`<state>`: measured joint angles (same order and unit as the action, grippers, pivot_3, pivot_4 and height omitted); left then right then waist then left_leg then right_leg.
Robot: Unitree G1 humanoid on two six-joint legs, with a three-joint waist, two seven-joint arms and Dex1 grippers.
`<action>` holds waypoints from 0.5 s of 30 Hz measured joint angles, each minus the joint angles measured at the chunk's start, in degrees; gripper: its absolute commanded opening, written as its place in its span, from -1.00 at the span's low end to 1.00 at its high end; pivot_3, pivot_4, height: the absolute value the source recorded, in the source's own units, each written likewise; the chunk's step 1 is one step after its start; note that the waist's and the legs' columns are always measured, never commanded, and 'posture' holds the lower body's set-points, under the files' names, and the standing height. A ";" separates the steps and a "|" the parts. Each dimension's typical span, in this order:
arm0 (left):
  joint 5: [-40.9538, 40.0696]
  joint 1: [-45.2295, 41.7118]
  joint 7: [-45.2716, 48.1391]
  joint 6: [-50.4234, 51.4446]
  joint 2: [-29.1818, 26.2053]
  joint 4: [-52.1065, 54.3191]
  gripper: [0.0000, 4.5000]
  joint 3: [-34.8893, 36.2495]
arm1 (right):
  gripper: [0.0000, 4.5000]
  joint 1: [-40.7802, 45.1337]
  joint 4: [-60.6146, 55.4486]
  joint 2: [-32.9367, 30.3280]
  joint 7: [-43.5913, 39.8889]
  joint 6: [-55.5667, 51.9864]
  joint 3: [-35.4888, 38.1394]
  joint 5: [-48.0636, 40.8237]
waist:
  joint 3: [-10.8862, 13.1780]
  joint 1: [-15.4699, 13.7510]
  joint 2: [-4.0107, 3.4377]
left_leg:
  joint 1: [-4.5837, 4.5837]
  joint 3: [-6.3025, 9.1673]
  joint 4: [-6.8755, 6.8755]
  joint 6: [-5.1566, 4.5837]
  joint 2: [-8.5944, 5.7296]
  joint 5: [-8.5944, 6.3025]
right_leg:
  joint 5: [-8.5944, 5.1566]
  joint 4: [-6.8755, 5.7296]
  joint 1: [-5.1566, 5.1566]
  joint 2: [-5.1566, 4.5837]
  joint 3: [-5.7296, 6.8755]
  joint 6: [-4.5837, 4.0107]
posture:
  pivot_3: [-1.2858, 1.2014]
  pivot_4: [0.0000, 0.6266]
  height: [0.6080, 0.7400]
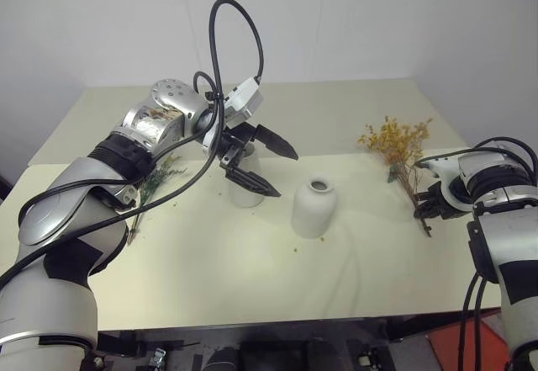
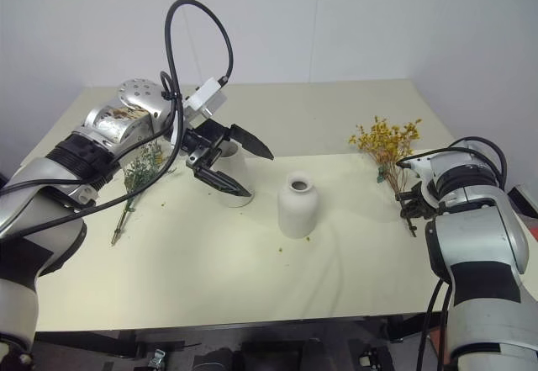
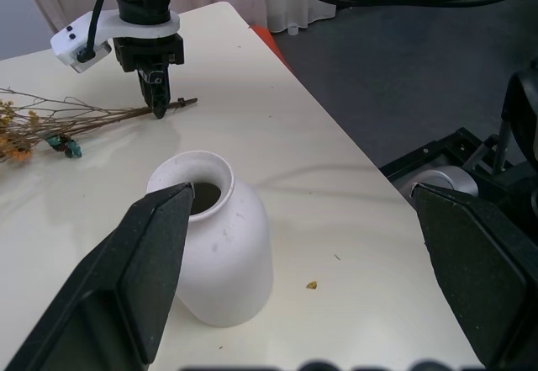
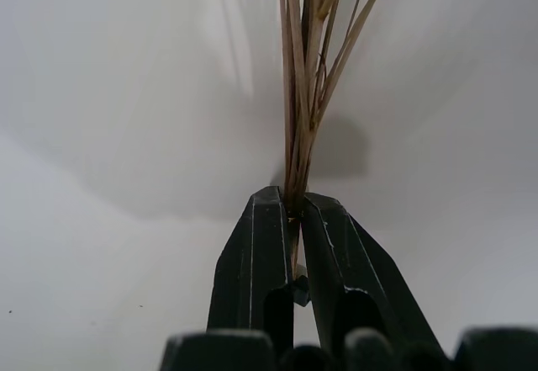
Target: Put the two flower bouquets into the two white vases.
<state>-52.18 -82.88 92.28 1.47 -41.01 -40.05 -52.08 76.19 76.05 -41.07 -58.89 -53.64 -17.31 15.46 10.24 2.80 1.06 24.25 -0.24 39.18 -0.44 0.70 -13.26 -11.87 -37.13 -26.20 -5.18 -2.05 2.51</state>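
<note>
The right pincer (image 4: 294,219) is clamped on the stem ends of the yellow bouquet (image 1: 397,145), which lies on the counter (image 1: 353,270) well to the right of the short vase (image 1: 314,208). The left pincer (image 1: 261,165) gapes wide, empty, just left of that vase, by the taller vase (image 2: 230,173). I'd lift slowly, letting the stems hang straight before aiming at the narrow neck.

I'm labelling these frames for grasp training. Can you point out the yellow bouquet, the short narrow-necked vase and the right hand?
yellow bouquet (image 1: 397,141): left eye view, on its flower head.
short narrow-necked vase (image 1: 313,209): left eye view, on its rounded body.
right hand (image 4: 294,219): right wrist view, between fingertips shut on the stems.
</note>
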 measured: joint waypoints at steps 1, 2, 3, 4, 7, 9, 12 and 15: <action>0.00 0.00 0.00 0.00 0.01 -0.02 1.00 0.02 | -0.80 0.01 -0.11 -0.32 0.85 0.38 0.65 -0.15 | 0.00 0.00 0.00 | 0.00 0.00 0.00 0.00 0.00 0.00 | 0.00 0.00 0.00 0.00 0.00 0.00 | 0.03 -0.52 1.00; 0.00 0.00 0.00 0.00 0.01 -0.02 1.00 0.03 | -0.80 0.10 -0.22 -0.67 1.87 0.56 1.66 -0.58 | 0.00 0.01 0.00 | 0.00 0.00 0.00 0.00 0.00 0.00 | 0.00 0.00 0.00 0.00 -0.01 0.00 | 0.03 -0.52 1.00; -0.01 0.00 0.00 0.00 0.01 -0.04 1.00 0.07 | -0.80 0.38 -0.24 -1.15 2.85 0.58 2.70 -1.11 | 0.00 0.01 0.00 | 0.00 0.00 0.00 0.00 0.00 0.00 | 0.00 0.01 0.00 0.00 0.00 0.00 | 0.03 -0.52 1.00; -0.05 0.00 0.00 0.00 0.01 -0.04 1.00 0.14 | -0.80 0.90 -0.33 -1.65 4.27 0.56 4.08 -1.65 | 0.00 0.03 0.00 | 0.00 0.00 0.00 0.00 0.00 0.00 | 0.00 0.01 0.00 0.00 -0.01 0.00 | 0.03 -0.52 1.00; -0.29 0.00 0.00 0.06 0.01 -0.03 1.00 0.21 | -0.80 2.01 -1.98 -2.99 6.52 0.01 7.00 -3.42 | 0.00 0.08 0.00 | 0.00 0.00 -0.01 0.00 0.01 0.00 | 0.00 0.02 0.00 0.01 -0.02 0.00 | 0.03 -0.52 1.00; -0.91 0.00 0.00 0.22 -0.14 -0.03 1.00 0.23 | -0.80 2.00 -4.12 -3.95 7.95 -1.02 9.44 -5.08 | 0.00 0.03 0.00 | 0.00 0.00 -0.01 0.00 0.00 0.00 | 0.00 0.01 0.00 0.01 -0.02 0.00 | 0.03 -0.52 1.00; -1.23 0.00 0.00 0.39 -0.32 -0.02 1.00 0.27 | -0.80 0.05 -9.95 -4.93 9.58 -2.82 13.29 -7.86 | 0.00 -0.03 0.00 | 0.01 0.00 0.00 0.00 0.00 0.00 | 0.00 0.01 0.00 0.01 -0.02 0.00 | 0.03 -0.52 1.00; -1.48 0.00 0.00 0.96 -0.41 -0.09 1.00 0.30 | -0.80 -6.09 -22.03 -5.04 12.55 -7.76 19.12 -11.65 | 0.00 -0.17 0.00 | 0.02 0.01 0.00 -0.01 0.00 0.00 | 0.00 0.00 0.00 0.01 -0.02 0.00 | 0.03 -0.52 1.00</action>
<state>-53.66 -82.88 92.28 2.43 -41.42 -40.14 -51.79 70.10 54.02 -46.11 -46.33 -61.40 1.81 3.80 10.24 2.63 1.06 24.27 -0.22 39.17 -0.45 0.70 -13.26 -11.87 -37.13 -26.20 -5.17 -2.07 2.51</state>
